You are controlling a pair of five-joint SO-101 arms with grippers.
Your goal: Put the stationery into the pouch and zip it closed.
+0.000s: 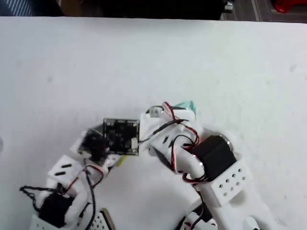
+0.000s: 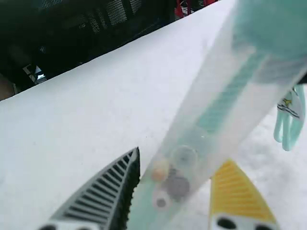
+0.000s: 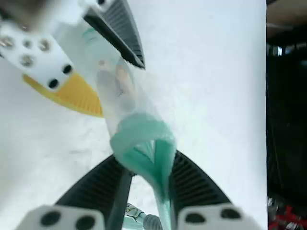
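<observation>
Left gripper [image 2: 182, 158] first: you've got it open around the pouch [image 2: 225, 96], with the black finger [image 2: 108, 191] on one side and the yellow finger [image 2: 235, 194] on the other. Your right gripper [image 3: 144, 158] is squeezed onto the teal end of the same pouch, one dark finger on each side of it. So the pouch spans between the two grippers, one end held in the right and the other loose between the open left fingers.

Going big to small from the high view:

- The white table [image 1: 72, 62] takes up nearly everything.
- Your right arm [image 1: 225, 182] comes in from about 5 o'clock, and the left arm [image 1: 62, 170] from about 7 o'clock. They meet near the middle.
- A wrist camera's bare circuit board [image 1: 121, 135] sits on one of the grippers, just toward 7 o'clock from the table centre.
- The teal tip of the pouch pokes out past the right arm's wiring, just toward 3 o'clock from centre.

Through the left wrist camera, the pouch is a see-through sleeve with a teal zipper [image 2: 225, 103] running along it. I can't tell from these shots whether it's zipped.

A few small round bits of stationery [image 2: 176, 184] sit inside, right where the left fingers are. They're too blurry to say what they are.

The smallest thing is a teal loop [image 2: 288, 124] dangling off the pouch's far end.
</observation>
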